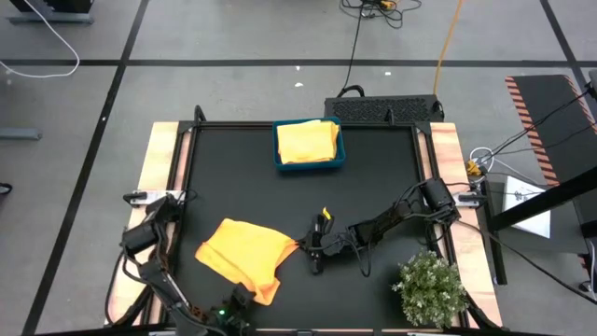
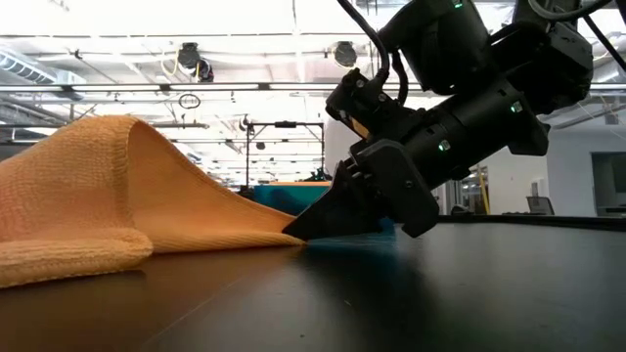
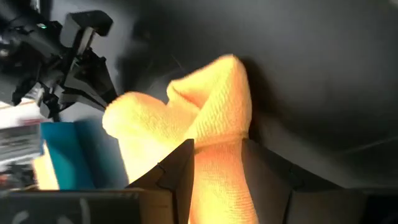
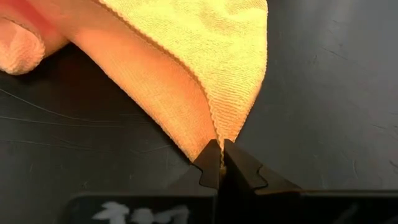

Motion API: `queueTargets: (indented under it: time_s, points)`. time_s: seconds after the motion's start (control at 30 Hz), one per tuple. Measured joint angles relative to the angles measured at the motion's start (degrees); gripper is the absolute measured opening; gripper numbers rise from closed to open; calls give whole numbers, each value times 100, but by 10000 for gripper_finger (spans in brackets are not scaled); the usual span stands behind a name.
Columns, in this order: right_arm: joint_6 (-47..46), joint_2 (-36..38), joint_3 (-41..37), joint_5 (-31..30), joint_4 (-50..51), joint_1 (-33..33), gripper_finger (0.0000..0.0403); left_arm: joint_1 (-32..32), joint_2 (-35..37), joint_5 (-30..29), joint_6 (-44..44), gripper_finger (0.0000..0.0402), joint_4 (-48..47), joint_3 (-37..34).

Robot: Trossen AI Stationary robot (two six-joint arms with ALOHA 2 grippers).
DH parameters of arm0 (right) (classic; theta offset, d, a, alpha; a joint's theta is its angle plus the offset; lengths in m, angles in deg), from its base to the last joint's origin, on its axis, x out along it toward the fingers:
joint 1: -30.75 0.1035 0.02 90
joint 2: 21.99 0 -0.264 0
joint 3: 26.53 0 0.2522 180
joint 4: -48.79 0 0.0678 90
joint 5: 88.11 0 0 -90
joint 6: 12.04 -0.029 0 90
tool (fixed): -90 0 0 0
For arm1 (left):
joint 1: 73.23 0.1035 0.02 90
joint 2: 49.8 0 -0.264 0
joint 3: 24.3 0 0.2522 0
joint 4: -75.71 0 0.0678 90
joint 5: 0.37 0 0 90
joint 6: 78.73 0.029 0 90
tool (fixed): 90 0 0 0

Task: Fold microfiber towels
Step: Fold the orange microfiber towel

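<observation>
An orange microfiber towel [image 1: 244, 252] lies humped and partly doubled over on the black table top, left of the middle; it also shows in the low view [image 2: 108, 186]. My right gripper [image 1: 303, 245] is shut on the towel's right corner, low at the table. My left gripper [image 1: 248, 296] is shut on the towel's near edge. A yellow towel [image 1: 307, 142] lies folded in the teal tray [image 1: 340, 155] at the far middle. No other towels are in view. My left gripper pinches a bunched fold of the towel's near edge [image 3: 217, 168] between its two fingers [image 3: 177, 171]; the cloth fills the gap between them. The towel rises in a hump beyond the fingers. My right gripper pinches the towel's right corner [image 4: 221, 138] at its fingertips [image 4: 210, 163], where two hemmed edges meet. The fingers slant down from the table's right side [image 2: 315, 223]. The corner sits at table level, and the cloth rises from it to the hump.
A small bushy green plant [image 1: 431, 287] stands at the near right corner of the table. Wooden strips [image 1: 157, 159] run along the table's left and right sides. Bare black table top [image 1: 373, 196] lies between the tray and my right arm.
</observation>
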Motion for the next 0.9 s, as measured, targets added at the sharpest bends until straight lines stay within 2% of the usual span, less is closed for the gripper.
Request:
queueTargets:
  time_s: [0.1,0.3,0.43,0.63,0.9]
  points:
    - [0,0,0,14,6,0,0,41,-153,-15,202,136,-246,0]
    - [0,-4,0,17,9,0,0,72,-341,-178,20,136,-593,-4]
    - [0,-4,0,18,9,0,0,72,-341,-519,243,136,-51,-4]
    - [0,-7,0,21,11,0,0,72,-341,-603,1013,136,928,-2]
    - [-15,-10,-2,22,-4,0,0,50,-339,-852,1611,136,1592,279]
